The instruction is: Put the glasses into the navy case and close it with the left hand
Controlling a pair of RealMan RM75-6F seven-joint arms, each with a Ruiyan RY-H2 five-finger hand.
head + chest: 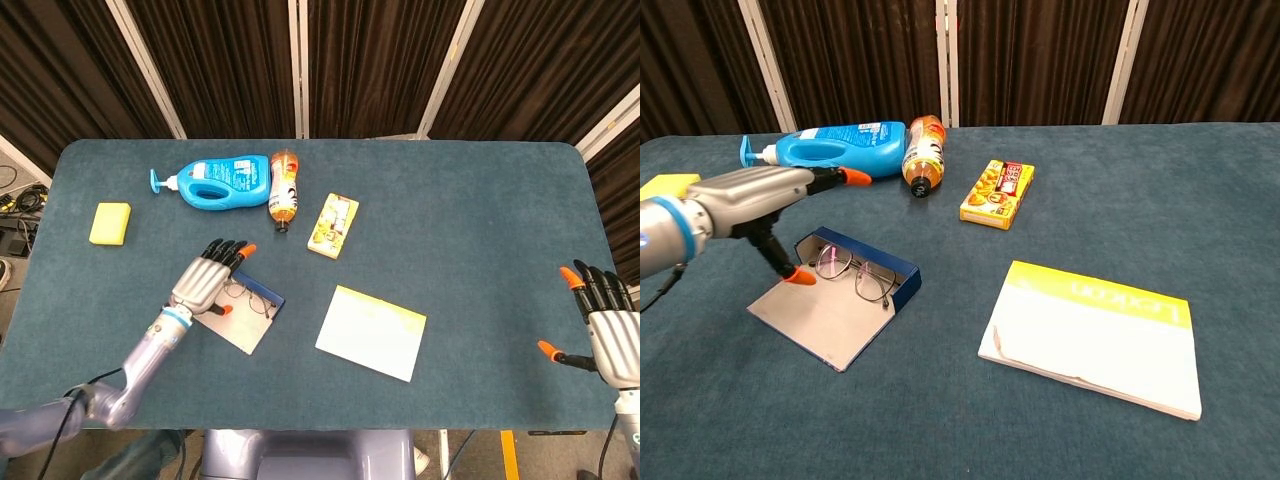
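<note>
Two views: both are showing one moment at the table.
Surface: a table (470,200) covered in dark teal cloth is filling most of the head view.
Room: dark pleated curtains with pale vertical strips are hanging behind the far edge.
Navy case: the navy case (840,300) is lying open at the near left, its pale lid flat on the cloth and its blue tray on the far side.
Glasses: the glasses (854,274) are resting in the tray of the case, thin-rimmed with clear lenses, one lens leaning on the tray's right wall.
Left hand: the left hand (755,192) is hovering over the left end of the case, holding nothing, fingers extended and together, thumb apart.
Thumb: one orange fingertip is pointing down beside the case's left corner, just left of the glasses; whether it is touching cannot be told.
Right hand: the right hand (605,320) is sitting at the near right edge, well apart from the case, fingers spread and empty.
Other items: a blue detergent bottle (215,180), an orange bottle (284,188), a yellow snack box (333,225), a yellow sponge (110,223) and a pale booklet (371,332) are lying on the cloth.
</note>
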